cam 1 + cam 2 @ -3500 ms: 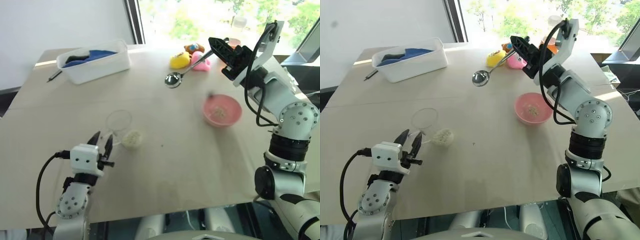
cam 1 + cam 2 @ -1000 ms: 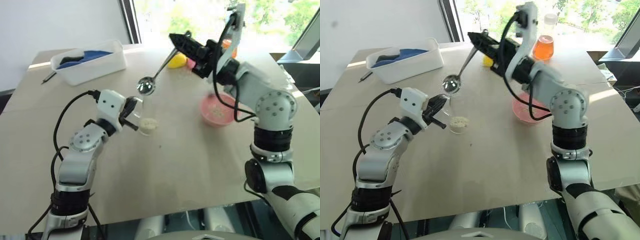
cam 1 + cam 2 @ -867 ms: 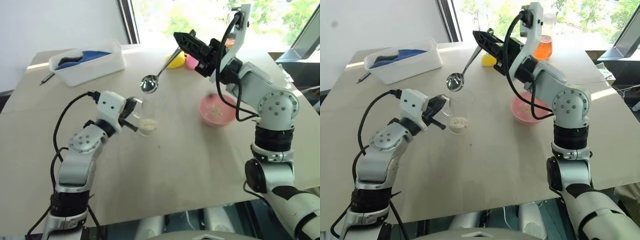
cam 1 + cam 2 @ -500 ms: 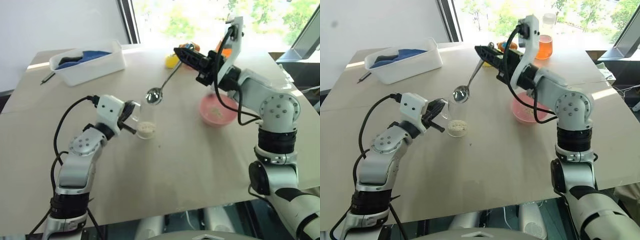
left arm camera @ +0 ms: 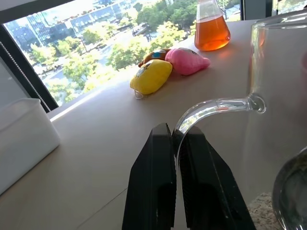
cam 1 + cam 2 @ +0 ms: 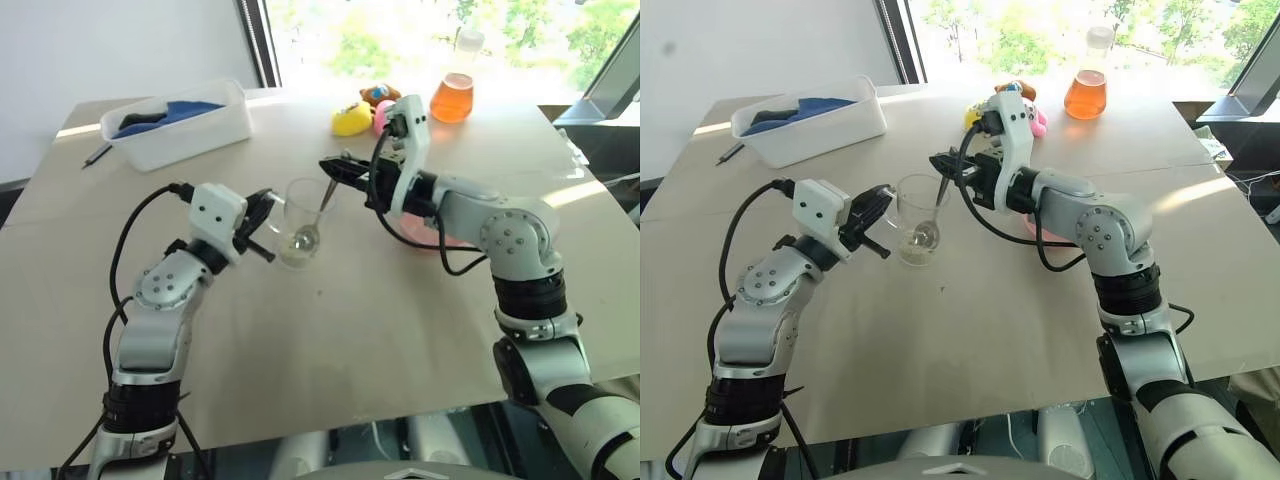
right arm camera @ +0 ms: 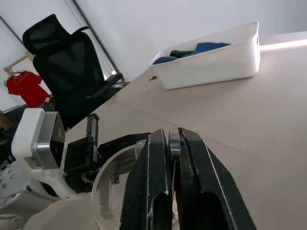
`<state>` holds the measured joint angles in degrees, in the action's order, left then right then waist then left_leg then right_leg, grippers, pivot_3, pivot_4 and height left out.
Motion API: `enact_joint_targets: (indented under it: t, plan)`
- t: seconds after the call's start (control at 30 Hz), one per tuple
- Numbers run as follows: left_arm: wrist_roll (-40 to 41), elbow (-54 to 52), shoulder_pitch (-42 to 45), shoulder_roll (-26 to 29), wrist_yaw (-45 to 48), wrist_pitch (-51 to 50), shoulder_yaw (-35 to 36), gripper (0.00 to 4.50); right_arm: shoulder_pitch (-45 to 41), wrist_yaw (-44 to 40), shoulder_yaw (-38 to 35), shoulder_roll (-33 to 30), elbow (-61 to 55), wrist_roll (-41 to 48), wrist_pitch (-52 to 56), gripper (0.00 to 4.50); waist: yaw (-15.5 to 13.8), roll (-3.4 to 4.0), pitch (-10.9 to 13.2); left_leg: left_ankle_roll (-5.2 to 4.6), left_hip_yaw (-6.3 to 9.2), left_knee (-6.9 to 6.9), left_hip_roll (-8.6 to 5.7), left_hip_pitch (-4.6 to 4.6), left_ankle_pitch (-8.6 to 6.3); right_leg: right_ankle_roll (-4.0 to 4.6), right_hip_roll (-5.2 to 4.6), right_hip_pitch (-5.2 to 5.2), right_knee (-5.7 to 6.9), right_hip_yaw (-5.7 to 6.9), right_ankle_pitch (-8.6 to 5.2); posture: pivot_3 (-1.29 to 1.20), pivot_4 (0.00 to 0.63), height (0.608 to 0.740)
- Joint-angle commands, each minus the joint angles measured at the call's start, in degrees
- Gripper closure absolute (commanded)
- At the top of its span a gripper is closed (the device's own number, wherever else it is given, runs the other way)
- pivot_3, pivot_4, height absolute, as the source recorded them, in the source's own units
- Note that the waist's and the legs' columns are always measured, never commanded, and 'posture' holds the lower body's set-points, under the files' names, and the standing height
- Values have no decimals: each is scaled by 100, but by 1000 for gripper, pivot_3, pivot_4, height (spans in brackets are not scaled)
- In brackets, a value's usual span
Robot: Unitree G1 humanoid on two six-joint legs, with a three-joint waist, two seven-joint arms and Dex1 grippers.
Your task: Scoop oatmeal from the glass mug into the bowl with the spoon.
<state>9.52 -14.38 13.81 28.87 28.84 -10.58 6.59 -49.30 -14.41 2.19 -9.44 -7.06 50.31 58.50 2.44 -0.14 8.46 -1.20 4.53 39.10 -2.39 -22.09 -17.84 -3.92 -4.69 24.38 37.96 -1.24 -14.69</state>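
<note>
The clear glass mug (image 6: pixel 300 215) stands upright on the table, left of centre. My left gripper (image 6: pixel 262 212) is shut on its thin glass handle (image 5: pixel 216 106). The spoon (image 6: pixel 312 228) leans down into the mug, its oval bowl near the bottom. Pale oatmeal (image 5: pixel 261 208) lies at the bottom of the mug, beside the spoon's bowl. My right gripper (image 6: pixel 335 170) is shut on the spoon's handle (image 7: pixel 173 141) just above the rim. The pink bowl (image 6: pixel 1031 224) sits right of the mug, mostly hidden behind my right arm.
A white tub (image 6: pixel 180 122) with blue and dark items stands at the back left, with a dark pen (image 6: pixel 97 153) beside it. Yellow and pink toys (image 6: pixel 352 120) and a flask of orange liquid (image 6: pixel 453 95) stand at the back by the window.
My right gripper came down and toward the left, lowering the spoon from above the mug into it. The left gripper kept its hold on the mug's handle.
</note>
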Motion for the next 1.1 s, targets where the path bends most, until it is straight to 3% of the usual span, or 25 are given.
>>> enact_joint_targets:
  t: [0.03,0.17,0.4,0.8,1.1]
  plan:
    - [-221,168,183,-13,-117,573,28,4460,-75,335,-455,159,91,212,274,4500,0,0,0,0,0,0,0,0,0,0,0,0,0,0,0,0,150,740]
    - [-216,735,196,-268,-144,1075,-9,4460,-149,426,-593,93,270,-100,144,4500,1,0,0,0,-1,1,-3,1,0,0,-1,0,1,0,0,0,150,740]
    - [-337,1476,497,-620,-302,1760,-109,4460,-228,1019,-1271,363,444,270,477,4500,5,0,0,1,1,4,-8,0,1,0,-2,0,4,1,0,0,150,740]
    - [-374,2071,755,-874,-323,2556,-236,4460,170,105,-22,-167,157,-1212,-727,4500,17,-2,-1,0,2,9,-22,0,1,-1,-5,0,7,-1,1,0,150,740]
    - [-475,2508,851,-856,-316,3059,-261,4460,65,841,-1104,477,316,-286,306,4500,9,-2,-1,1,10,11,-20,0,1,-1,-9,0,10,1,1,0,150,740]
